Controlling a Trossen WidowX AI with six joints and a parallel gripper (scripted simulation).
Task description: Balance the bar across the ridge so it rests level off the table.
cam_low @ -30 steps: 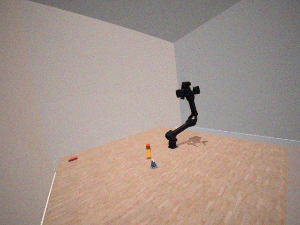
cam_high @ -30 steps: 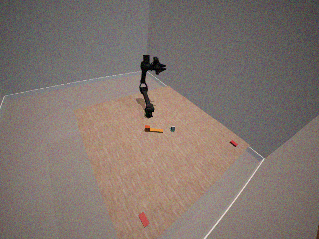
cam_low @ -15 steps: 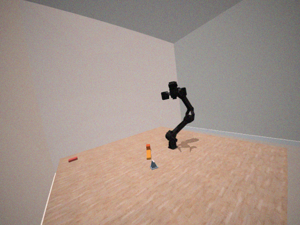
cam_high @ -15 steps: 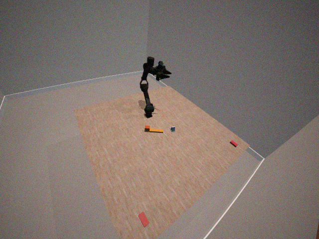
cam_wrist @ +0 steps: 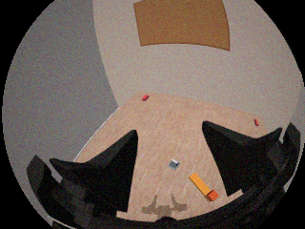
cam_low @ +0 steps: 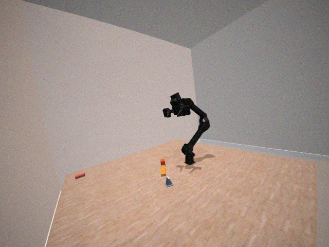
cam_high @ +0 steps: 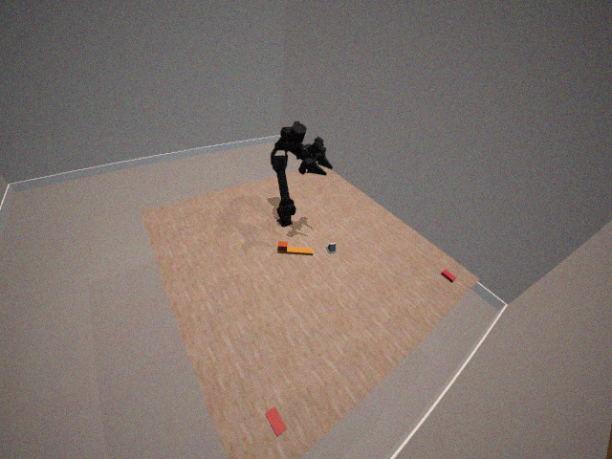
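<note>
Arm (cam_low: 202, 124) is raised well above the counter (cam_low: 239, 199), gripper (cam_low: 166, 112) up high and nowhere near the parts. Fingers stand fairly wide apart with nothing between them; the wrist view shows the ridge and the bar on the counter through the gap. Bar (cam_high: 296, 249) lies flat on the counter in front of the arm's base (cam_high: 285, 217), yellow-orange along most of its length with a darker orange-red block at one end. Ridge (cam_high: 331, 247), a small grey-blue wedge, sits just off the bar's yellow end, close but not touching as far as the top view shows. Two red markers sit far out near the counter's edges: one (cam_high: 448, 274) at the right, one (cam_high: 274, 421) at the near side.
</note>
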